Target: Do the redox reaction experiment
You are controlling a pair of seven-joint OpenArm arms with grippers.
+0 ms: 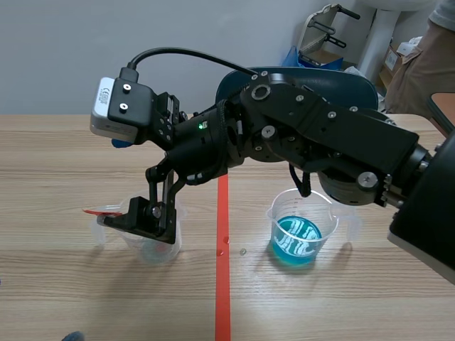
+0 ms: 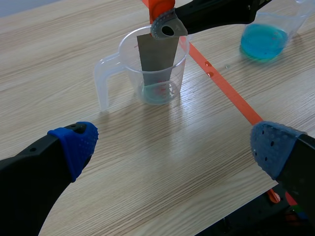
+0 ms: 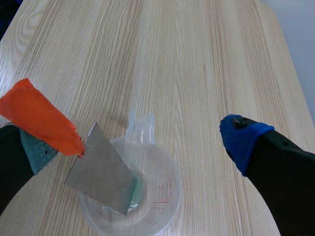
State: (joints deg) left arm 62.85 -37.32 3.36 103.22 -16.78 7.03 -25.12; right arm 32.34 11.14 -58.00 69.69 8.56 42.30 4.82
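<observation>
A clear handled beaker (image 1: 160,245) (image 2: 104,78) (image 3: 167,199) stands left of the tape line with a thin layer of pale blue liquid in it. A grey metal sheet (image 2: 156,59) (image 3: 101,174) with an orange tab (image 1: 96,211) (image 3: 39,118) leans inside it. My right gripper (image 1: 142,217) (image 3: 140,142) reaches across over this beaker, open; the tab lies against its left finger's pad (image 3: 42,150). A second beaker (image 1: 296,238) (image 2: 263,39) holds blue liquid. My left gripper (image 2: 174,145) hovers open, short of the first beaker, with nothing between its fingers.
An orange-red tape line (image 1: 222,284) (image 2: 231,96) runs between the two beakers, with a few droplets (image 1: 227,241) beside it. A blue chair (image 1: 298,78) and a person (image 1: 426,64) are beyond the table's far right.
</observation>
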